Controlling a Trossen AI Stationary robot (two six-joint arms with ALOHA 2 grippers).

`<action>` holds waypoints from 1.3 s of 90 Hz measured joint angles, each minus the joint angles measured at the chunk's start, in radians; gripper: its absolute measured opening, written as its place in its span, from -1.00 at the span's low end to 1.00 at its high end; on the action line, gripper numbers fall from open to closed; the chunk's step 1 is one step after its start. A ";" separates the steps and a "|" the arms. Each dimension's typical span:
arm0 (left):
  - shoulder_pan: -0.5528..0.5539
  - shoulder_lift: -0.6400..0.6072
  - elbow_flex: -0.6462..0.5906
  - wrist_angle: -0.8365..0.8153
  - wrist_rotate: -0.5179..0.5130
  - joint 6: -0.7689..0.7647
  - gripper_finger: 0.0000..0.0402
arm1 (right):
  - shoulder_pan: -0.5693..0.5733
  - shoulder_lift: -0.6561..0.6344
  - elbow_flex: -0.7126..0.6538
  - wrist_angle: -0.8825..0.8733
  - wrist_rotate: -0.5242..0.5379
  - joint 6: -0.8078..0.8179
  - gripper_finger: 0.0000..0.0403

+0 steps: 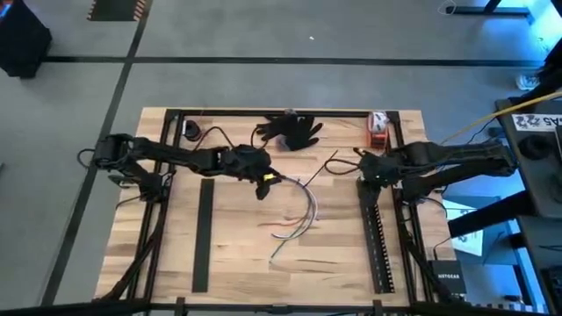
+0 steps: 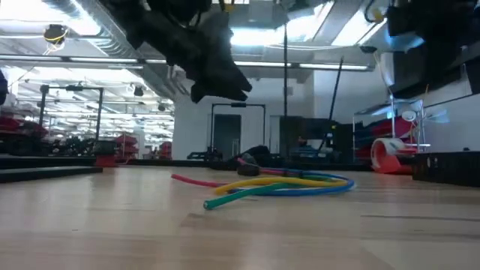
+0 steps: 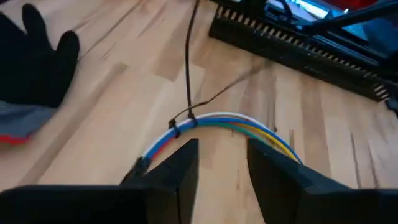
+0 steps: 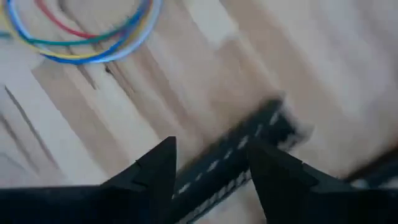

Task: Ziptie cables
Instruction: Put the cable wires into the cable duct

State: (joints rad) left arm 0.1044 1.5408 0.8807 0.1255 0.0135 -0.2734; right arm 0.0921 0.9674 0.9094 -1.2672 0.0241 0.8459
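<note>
The surface [image 1: 176, 219] is a pale wooden butcher-block top framed by black rails, standing on a grey floor [image 1: 263, 35] marked with dark lines. At its left side the left arm reaches inward from the edge, passing just beyond the far end of a long plain black strip that lies flat on the wood. The left hand [image 1: 263, 186] hangs just above the wood near the centre, its two fingers [image 3: 180, 171] parted by a narrow gap with nothing between them, right at the top of the cables [image 1: 303, 211]. Those cables lie loose on the surface in the middle, a curved bunch of blue, white, green, yellow and red strands; in the left wrist view a thin black tie [image 3: 186, 115] wraps around them with its long tail trailing off across the wood. Behind them, at the far edge, rests a black glove [image 1: 294, 128], and farther right a small red and white item [image 1: 378, 127]. The right hand [image 1: 362, 168] sits over the top of a slotted bar [image 1: 376, 237], well apart from the cables, its fingers [image 4: 155, 171] spread moderately and empty. In the low view, the room behind shows ceiling light strips and racks with red items on the left, and a red roll [image 2: 390, 154] rests on the wood at right.
</note>
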 joint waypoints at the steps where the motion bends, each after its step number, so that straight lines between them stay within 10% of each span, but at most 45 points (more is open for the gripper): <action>1: 0.002 0.002 0.000 -0.001 0.000 0.008 -0.37 | 0.000 -0.001 -0.008 -0.005 -0.008 0.025 -0.07; 55: 0.110 0.063 0.000 0.000 0.000 0.475 -0.37 | 0.072 0.061 -0.376 0.388 -0.158 0.502 -0.07; 87: 0.178 0.197 0.000 0.101 0.291 0.518 -0.37 | 0.072 0.155 -0.381 0.486 -0.122 0.502 -0.07; 117: 0.185 0.399 0.000 0.227 0.292 0.560 -0.37 | 0.072 0.198 -0.380 0.560 -0.141 0.493 -0.07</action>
State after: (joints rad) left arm 0.2894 1.9399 0.8803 0.3522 0.3054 0.2863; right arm 0.1638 1.1651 0.5291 -0.7073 -0.1165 1.3392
